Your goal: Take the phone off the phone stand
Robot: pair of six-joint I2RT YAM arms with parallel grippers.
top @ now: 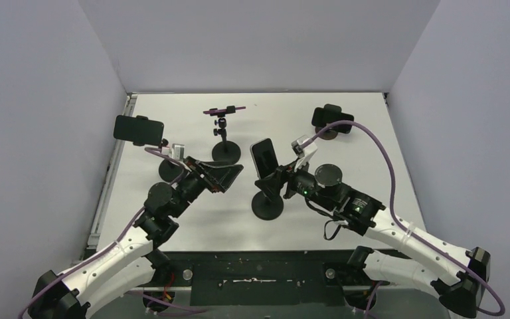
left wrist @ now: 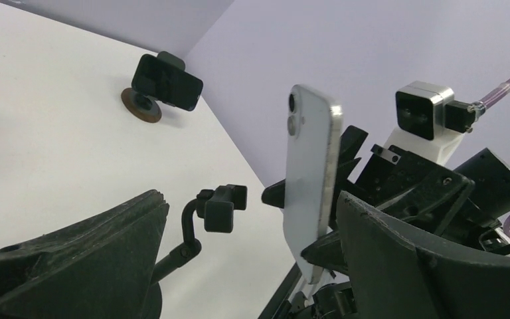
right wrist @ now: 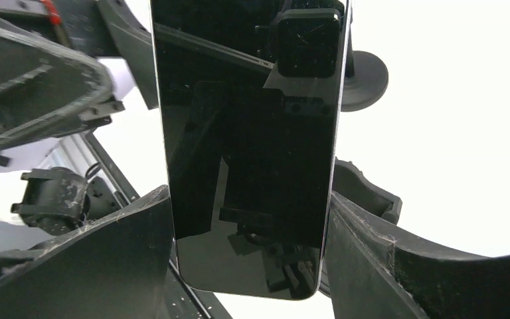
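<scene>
The phone point(top: 263, 157) stands upright, dark screen toward the right arm and pale back point(left wrist: 311, 179) toward the left arm. My right gripper point(top: 277, 177) is shut on its lower part, a finger against each long edge point(right wrist: 246, 249). A black phone stand point(top: 267, 207) with a round base sits just below it. In the left wrist view its clamp point(left wrist: 222, 207) is empty, a gap away from the phone. My left gripper point(top: 229, 174) is wide open point(left wrist: 252, 199), facing the phone's back with nothing between its fingers.
Three other stands are on the table: one at the left holding a black phone point(top: 138, 129), one at the back middle point(top: 226, 149) holding a purple-edged phone point(top: 224, 109), and one at the back right holding a black phone point(top: 332, 119), point(left wrist: 168, 81). Walls enclose three sides.
</scene>
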